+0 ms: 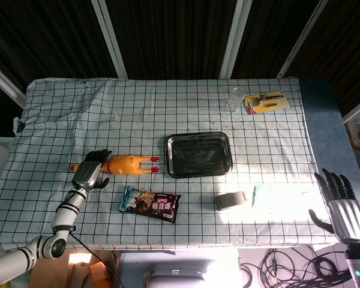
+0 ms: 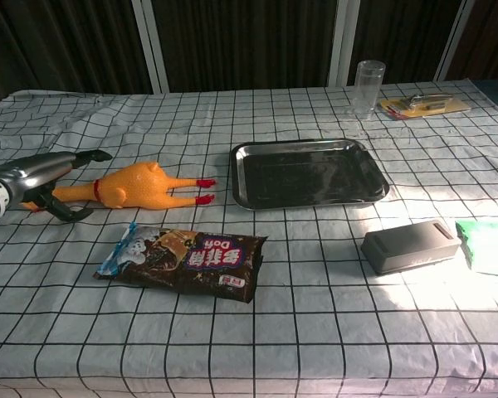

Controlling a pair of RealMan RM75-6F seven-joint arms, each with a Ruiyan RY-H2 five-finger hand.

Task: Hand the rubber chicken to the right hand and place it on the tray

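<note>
Beside tray, rubber chicken, open cloth

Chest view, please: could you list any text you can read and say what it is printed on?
"Doh": on the snack bag.
Chinese characters beside it on the bag: too blurred to read.
Yellow card at the back: print too small to read.
Nothing else carries text.

The head view looks steeply down on the whole table from above; the chest view sits low and near — both share the tray.
</note>
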